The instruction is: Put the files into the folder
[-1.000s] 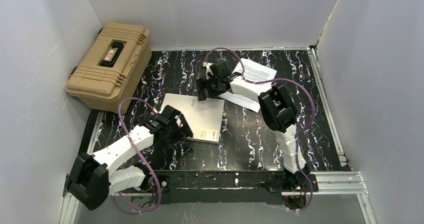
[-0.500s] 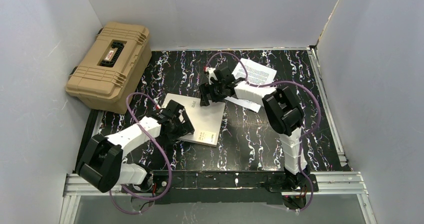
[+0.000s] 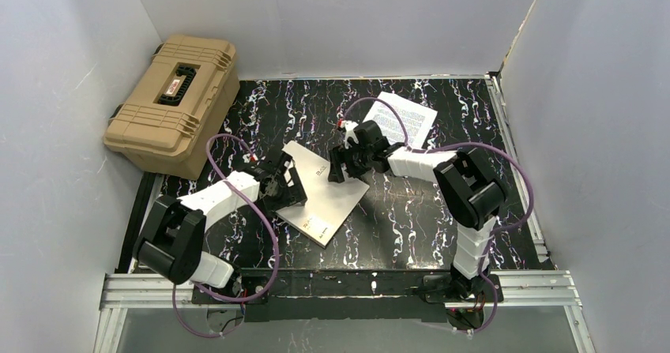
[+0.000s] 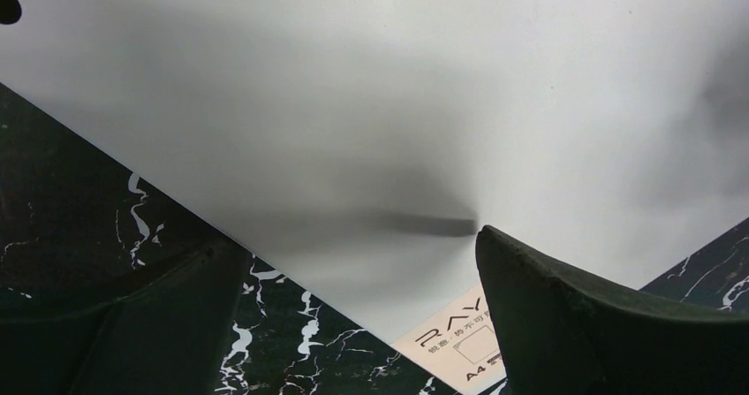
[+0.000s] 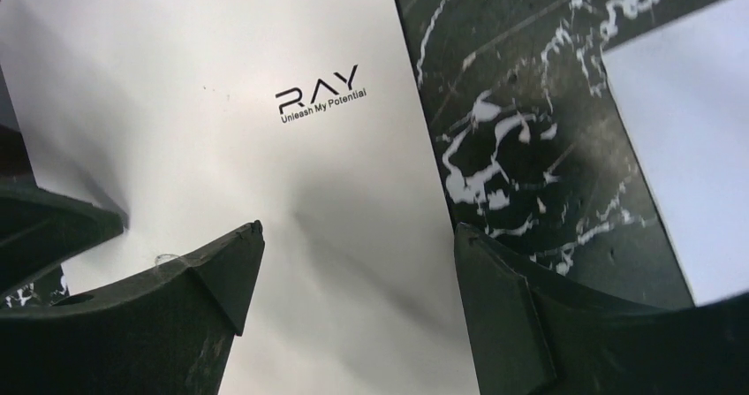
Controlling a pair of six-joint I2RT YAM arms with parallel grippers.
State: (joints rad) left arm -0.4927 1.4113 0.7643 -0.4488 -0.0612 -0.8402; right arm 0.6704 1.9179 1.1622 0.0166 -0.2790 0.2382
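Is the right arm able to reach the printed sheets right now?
Probably yes. The files lie flat beside the right gripper, nothing on them and only bare table between; the gripper is open over the folder, holding nothing.

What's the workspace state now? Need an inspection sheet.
Surface: black marbled table, flat.
Job's things: folder closed, skewed at centre; sheets at far right, outside it, not touching it.
Clutter: tan hard case, shut, far left.
Tools: left tool open at the folder's left edge; right tool open over its far edge.
Cables: purple cable loops on both arms; no snag seen.
Surroundings: grey walls on three sides; metal rail at near edge.
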